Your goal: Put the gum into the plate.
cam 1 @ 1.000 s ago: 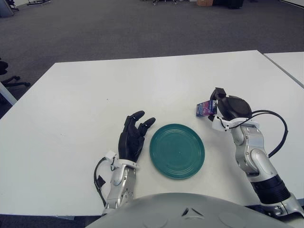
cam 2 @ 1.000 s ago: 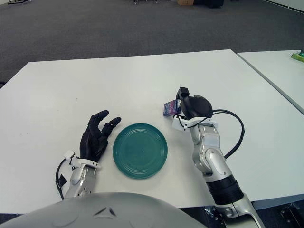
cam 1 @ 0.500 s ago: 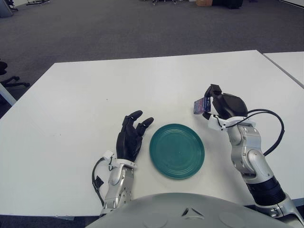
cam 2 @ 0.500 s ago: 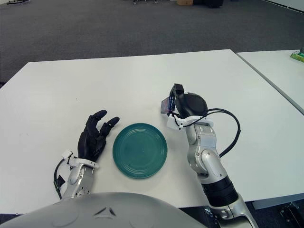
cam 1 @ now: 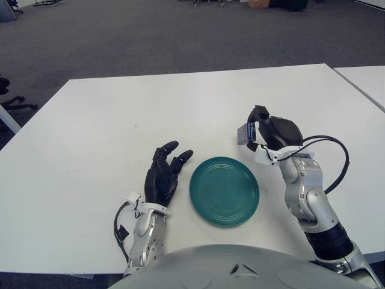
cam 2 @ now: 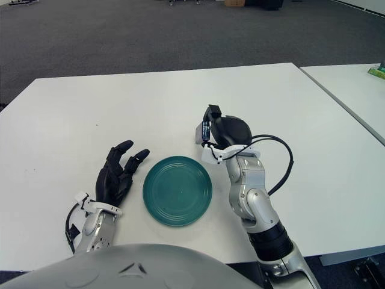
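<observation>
The right hand (cam 1: pixel 264 131), black-fingered on a silver forearm, has swung leftward over the last second, and it now hangs just beyond the far right rim of the round teal plate (cam 1: pixel 224 191). Its fingers are curled tight around the small blue-and-purple gum pack (cam 1: pixel 243 133), which sticks out on the hand's left side and is held up off the white table (cam 1: pixel 90 132). A second ago the pack showed well to the right of the plate; now it is close to the rim, though not yet above the dish itself.

That shift suggests the carry is most of the way done. What seems left is a short move nearer and leftward to bring the pack over the plate's middle, then a lowering and a release.

The left hand (cam 1: pixel 163 174) shows just left of the plate, fingers spread and holding nothing; it has hardly shifted and takes no part.
</observation>
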Motion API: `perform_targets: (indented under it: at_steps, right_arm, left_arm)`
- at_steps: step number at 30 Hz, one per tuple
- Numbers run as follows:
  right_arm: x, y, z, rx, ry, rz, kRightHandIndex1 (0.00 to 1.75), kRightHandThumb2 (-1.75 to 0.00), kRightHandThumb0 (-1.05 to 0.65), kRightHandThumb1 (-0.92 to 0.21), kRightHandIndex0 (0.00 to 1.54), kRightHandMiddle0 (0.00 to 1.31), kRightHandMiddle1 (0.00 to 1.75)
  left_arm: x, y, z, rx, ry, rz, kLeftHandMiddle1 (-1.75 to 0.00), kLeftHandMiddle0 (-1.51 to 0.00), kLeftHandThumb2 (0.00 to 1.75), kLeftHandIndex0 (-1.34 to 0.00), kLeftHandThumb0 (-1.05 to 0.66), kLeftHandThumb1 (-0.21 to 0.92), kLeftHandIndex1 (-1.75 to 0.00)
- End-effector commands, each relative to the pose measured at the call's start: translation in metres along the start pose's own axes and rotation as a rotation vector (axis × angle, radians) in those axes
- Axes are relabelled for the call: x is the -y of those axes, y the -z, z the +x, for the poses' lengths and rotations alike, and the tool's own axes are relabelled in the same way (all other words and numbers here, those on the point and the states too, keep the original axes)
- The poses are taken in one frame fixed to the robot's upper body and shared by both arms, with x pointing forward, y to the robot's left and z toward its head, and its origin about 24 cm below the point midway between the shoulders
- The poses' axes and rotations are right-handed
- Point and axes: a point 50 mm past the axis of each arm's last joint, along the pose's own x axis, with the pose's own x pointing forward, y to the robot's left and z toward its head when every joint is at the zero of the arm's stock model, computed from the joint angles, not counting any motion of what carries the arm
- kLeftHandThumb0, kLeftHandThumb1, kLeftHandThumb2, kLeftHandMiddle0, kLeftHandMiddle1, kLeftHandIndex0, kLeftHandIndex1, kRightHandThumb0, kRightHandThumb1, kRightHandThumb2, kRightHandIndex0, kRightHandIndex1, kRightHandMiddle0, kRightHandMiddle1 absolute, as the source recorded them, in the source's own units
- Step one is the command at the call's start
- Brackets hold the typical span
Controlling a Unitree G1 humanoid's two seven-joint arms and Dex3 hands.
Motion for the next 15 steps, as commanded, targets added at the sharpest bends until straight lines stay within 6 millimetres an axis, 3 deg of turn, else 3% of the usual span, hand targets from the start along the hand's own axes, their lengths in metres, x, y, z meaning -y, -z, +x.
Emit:
perform_targets:
  at_steps: [1, 6, 15]
  right_arm:
    - [0.008, -0.007, 0.0, 0.021, 0.025, -0.01, 1.2, -0.69, -0.38, -0.74, 0.51, 0.38, 1.66]
    - [0.011, -0.012, -0.002, 0.038, 0.027, -0.008, 1.23, -0.69, -0.38, -0.75, 0.53, 0.38, 1.66]
    - [0.017, -0.024, -0.014, 0.079, 0.026, -0.013, 1.56, -0.75, -0.38, -0.72, 0.47, 0.35, 1.7]
  left_arm:
    - [-0.003, 0.008, -0.005, -0.041, -0.045, -0.017, -0.87, -0.43, 0.88, -0.1, -0.92, 0.92, -1.2]
    - [-0.003, 0.008, -0.005, -0.045, -0.051, -0.01, -0.87, -0.44, 0.88, -0.1, -0.92, 0.92, -1.2]
    - [-0.003, 0.008, -0.005, -0.056, -0.056, 0.008, -0.86, -0.42, 0.9, -0.11, -0.93, 0.92, -1.19]
